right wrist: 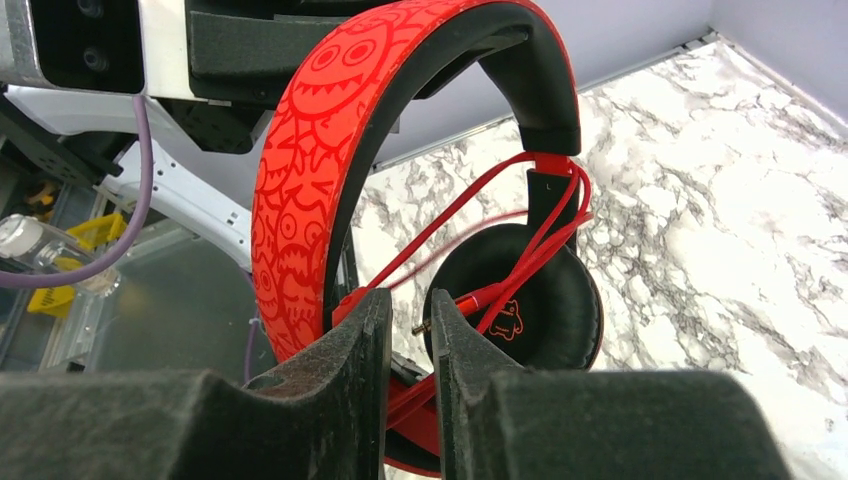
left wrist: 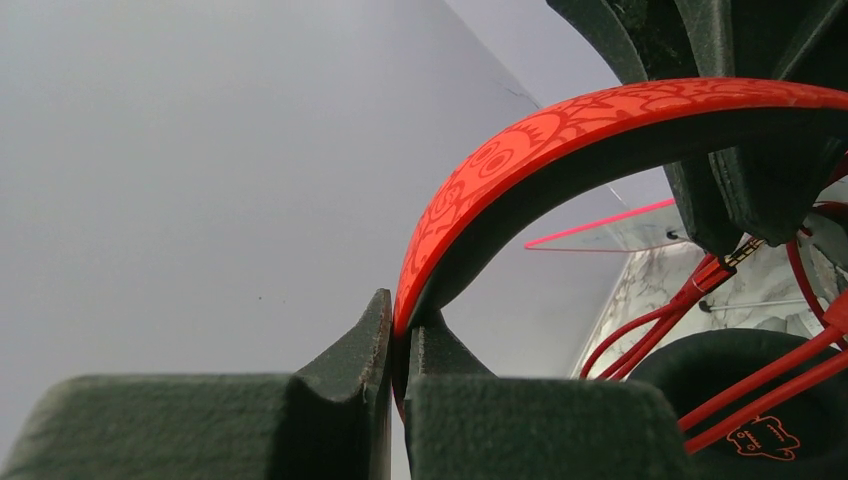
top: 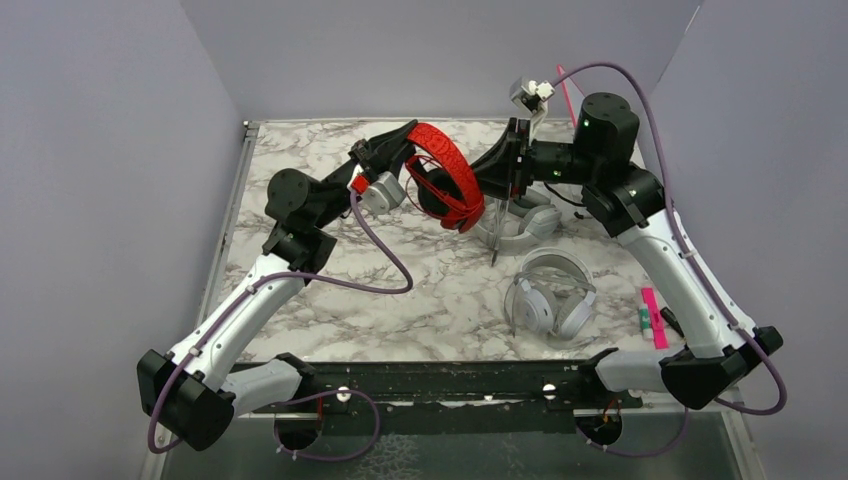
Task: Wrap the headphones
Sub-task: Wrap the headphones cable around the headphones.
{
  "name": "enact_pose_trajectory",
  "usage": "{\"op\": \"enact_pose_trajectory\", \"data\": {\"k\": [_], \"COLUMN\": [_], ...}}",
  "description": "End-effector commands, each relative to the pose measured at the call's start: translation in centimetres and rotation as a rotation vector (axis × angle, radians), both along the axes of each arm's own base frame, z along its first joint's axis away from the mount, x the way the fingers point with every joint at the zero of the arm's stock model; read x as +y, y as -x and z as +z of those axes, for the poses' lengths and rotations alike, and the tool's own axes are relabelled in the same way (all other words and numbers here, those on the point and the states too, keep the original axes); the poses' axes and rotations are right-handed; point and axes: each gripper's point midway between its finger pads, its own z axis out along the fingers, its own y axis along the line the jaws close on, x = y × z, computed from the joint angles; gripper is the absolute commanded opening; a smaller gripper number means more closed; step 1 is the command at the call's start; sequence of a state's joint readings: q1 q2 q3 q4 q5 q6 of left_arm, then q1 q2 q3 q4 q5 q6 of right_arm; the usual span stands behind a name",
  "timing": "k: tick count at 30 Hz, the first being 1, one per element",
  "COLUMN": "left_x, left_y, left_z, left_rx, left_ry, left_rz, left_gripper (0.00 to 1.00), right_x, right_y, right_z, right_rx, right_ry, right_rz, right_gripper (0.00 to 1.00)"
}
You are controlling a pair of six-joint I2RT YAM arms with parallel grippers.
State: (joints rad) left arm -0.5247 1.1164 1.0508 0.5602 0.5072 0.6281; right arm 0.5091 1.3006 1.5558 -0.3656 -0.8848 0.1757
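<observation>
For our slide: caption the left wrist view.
Left gripper clamps the red headphones by their patterned headband, red cable below.

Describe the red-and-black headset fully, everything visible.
The red-and-black headset is held up above the marble table between both arms. Its headband is red outside with a cartoon-face pattern, black inside; the visible ear cup has a black pad with a small red logo. The left gripper is shut on the headband. The red cable loops in several strands around the cup's yoke, its plug showing by the right gripper, whose jaws stand slightly apart around lower strands.
</observation>
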Motion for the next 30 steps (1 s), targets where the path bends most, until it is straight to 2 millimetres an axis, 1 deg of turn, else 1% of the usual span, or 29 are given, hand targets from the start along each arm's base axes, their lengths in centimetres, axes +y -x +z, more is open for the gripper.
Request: {"op": "enact_pose_trajectory", "data": {"k": [1,8,11,12,16,19,22,25,27,30], "left_x": [1.3,1.3,1.3,1.3,1.5,1.8,2.4,3.5,4.2,4.9], "left_y": [0.8,0.5,0.3,0.3,0.1,-0.3,-0.9,-1.3,-1.6,-2.2], "left_z": [3.1,2.6,2.2,2.1,1.3,0.2,-1.5,-3.0,-3.5,-4.8], "left_rx": [-0.079,-0.070,-0.057,-0.051,-0.012,0.069,0.193,0.333,0.421,0.569], "left_ry": [0.073,0.059,0.053,0.052,0.052,0.047,0.063,0.152,0.227,0.269], "left_rz": [0.033,0.044,0.047,0.049,0.057,0.075,0.107,0.139,0.164,0.214], "left_gripper": [0.00,0.00,0.00,0.00,0.00,0.00,0.00,0.00,0.00,0.00], "right_x": [0.0,-0.7,-1.2,-1.4,-3.1,-4.3,-4.8,-5.1,-5.2,-5.6], "right_y": [0.2,0.6,0.3,-0.1,-2.5,-4.7,-6.0,-6.8,-7.3,-8.4], "right_z": [0.7,2.9,3.7,3.9,4.6,4.1,3.0,1.4,0.4,-1.8], "right_rx": [0.019,-0.002,-0.001,-0.004,-0.009,0.010,0.007,0.007,0.012,0.038], "right_ry": [0.007,-0.026,-0.040,-0.040,-0.035,0.008,0.054,0.086,0.101,0.116], "right_rz": [-0.013,-0.053,-0.113,-0.146,-0.345,-0.475,-0.534,-0.567,-0.576,-0.589], "right_gripper": [0.27,0.29,0.31,0.33,0.49,0.54,0.57,0.64,0.69,0.76]}}
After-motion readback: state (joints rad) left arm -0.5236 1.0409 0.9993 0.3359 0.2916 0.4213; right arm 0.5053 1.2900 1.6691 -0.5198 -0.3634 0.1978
